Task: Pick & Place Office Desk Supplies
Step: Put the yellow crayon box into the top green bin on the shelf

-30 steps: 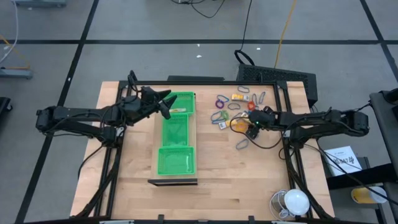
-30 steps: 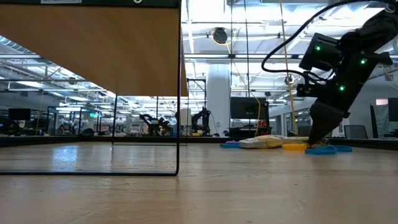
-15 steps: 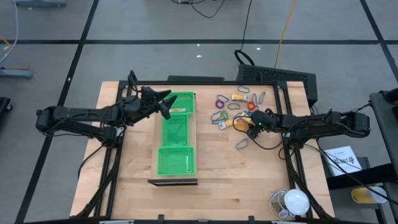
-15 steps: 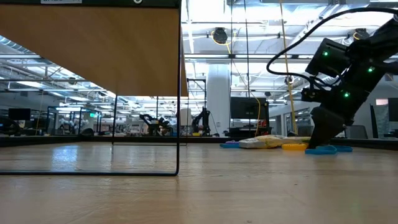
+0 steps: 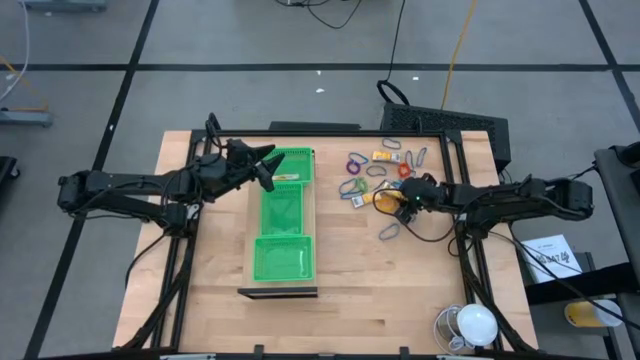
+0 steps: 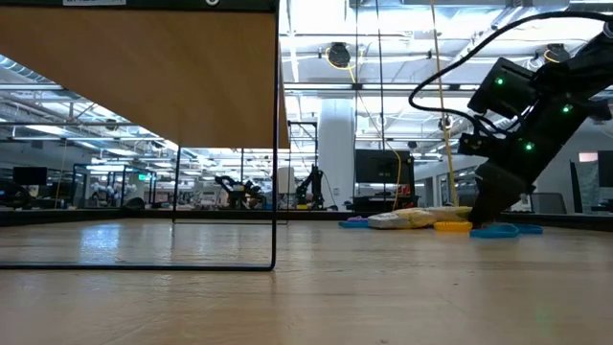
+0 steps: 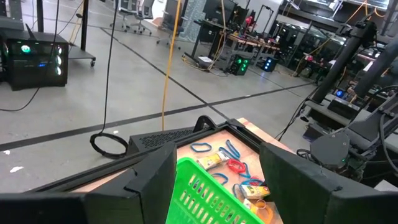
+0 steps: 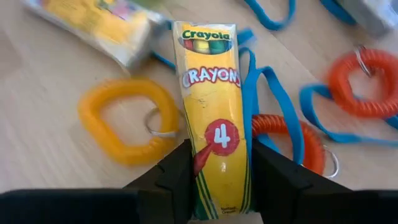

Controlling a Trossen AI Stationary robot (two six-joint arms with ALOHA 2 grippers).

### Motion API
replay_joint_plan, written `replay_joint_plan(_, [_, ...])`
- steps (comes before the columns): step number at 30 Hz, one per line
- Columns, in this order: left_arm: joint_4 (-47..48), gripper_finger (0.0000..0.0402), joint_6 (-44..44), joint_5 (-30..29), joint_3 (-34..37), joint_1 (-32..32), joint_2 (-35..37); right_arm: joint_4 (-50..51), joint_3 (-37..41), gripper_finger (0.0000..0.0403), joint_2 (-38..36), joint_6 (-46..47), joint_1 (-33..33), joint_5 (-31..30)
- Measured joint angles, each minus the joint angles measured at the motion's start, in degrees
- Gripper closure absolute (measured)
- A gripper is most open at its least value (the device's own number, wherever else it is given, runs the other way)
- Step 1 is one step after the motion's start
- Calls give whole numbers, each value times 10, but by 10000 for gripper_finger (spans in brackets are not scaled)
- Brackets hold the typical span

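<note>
The office desk supplies (image 5: 380, 170) lie in a loose cluster on the table's far right part: coil loops, blue strap loops and small yellow packs. A yellow crayon pack (image 8: 214, 112) lies flat on a blue strap loop (image 8: 273, 93) and an orange coil (image 8: 283, 134). My right gripper (image 5: 396, 200) slants down onto it and is shut on it. My left gripper (image 5: 267, 168) hangs open above the far end of the green tray (image 5: 282, 215), with nothing between its fingers (image 7: 155, 177). My right gripper has the crayon pack's two long sides near its bottom end (image 8: 217, 186) between its two fingers (image 8: 177, 177). The fingers slant down from the table's right side and lie along the pack. The pack lies flat on the loops and the table.
A yellow coil loop (image 8: 124, 127) and a second yellow pack (image 8: 93, 18) lie right beside the held pack. A white dome (image 5: 472, 325) sits at the near right corner. A black box (image 5: 445, 120) stands at the far right edge. Bare wood lies between tray and cluster.
My right gripper has tipped a little further over while its fingertips stayed at the supplies.
</note>
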State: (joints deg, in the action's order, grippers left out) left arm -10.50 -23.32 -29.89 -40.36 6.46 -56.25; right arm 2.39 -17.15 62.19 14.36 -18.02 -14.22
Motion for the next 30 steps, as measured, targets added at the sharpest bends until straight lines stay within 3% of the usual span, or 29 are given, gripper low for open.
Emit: replay_joint_plan(30, [0, 160, 1, 0, 0, 0, 0, -364, -2, 272, -1, -81, 1, -4])
